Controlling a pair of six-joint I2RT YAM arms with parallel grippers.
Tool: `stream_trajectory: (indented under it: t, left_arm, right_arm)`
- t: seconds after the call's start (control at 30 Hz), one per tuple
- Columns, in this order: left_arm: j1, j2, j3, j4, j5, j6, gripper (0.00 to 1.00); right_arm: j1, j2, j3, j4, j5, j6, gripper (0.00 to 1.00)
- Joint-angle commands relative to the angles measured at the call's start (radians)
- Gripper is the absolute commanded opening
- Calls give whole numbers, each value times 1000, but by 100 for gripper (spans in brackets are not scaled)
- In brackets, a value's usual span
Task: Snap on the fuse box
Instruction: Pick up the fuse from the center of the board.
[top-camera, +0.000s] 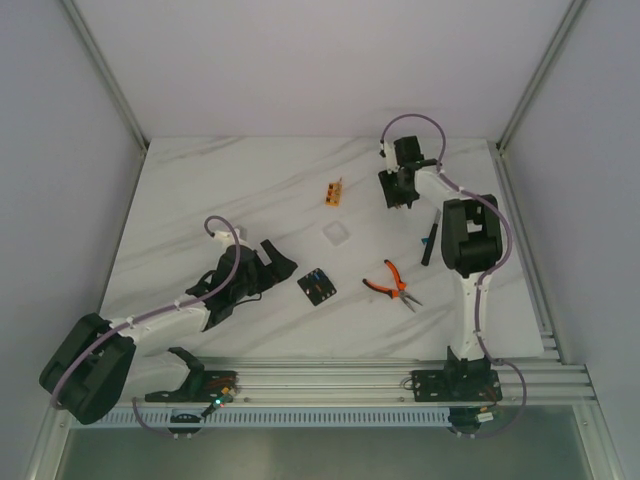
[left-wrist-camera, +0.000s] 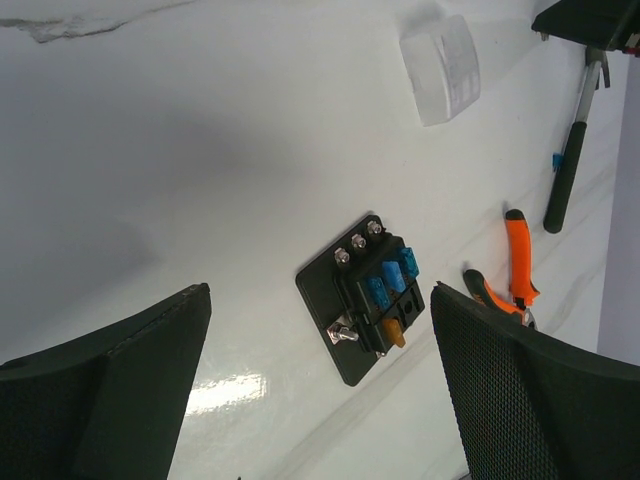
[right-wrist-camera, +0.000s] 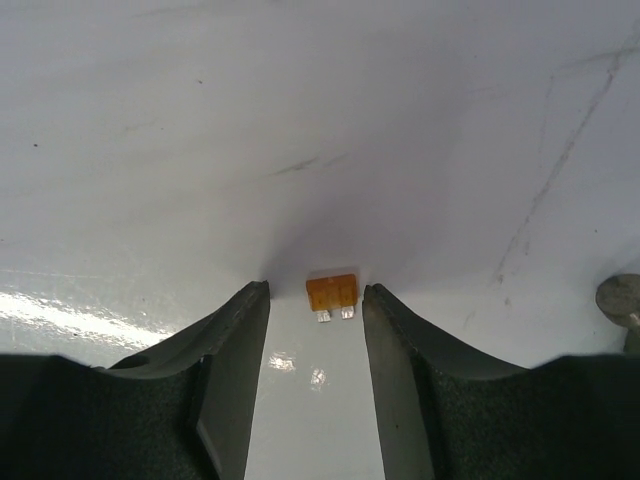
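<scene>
The fuse box (top-camera: 317, 288), a black plate with blue and orange fuses and metal studs, lies flat on the white table between the arms. In the left wrist view the fuse box (left-wrist-camera: 365, 295) sits just ahead of my left gripper (left-wrist-camera: 318, 335), whose jaws stand wide open and empty. My right gripper (top-camera: 399, 192) is at the far right of the table, pointed down. Its fingers (right-wrist-camera: 258, 300) straddle a small orange blade fuse (right-wrist-camera: 332, 291) that lies on the table, with a gap on each side. The right gripper (right-wrist-camera: 315, 296) is open and touches nothing.
A clear plastic cover (top-camera: 335, 235) lies behind the fuse box, and a small orange block (top-camera: 334, 191) is farther back. Orange-handled pliers (top-camera: 392, 283) lie right of the fuse box. A black-handled tool (top-camera: 430, 243) rests near the right arm.
</scene>
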Motion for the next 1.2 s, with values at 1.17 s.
stream_trajectory:
  t: [1.17]
  left_arm:
    - [1,-7,35,2,82,20,100]
  right_arm:
    - [-27,33,15,-79,-40,15,21]
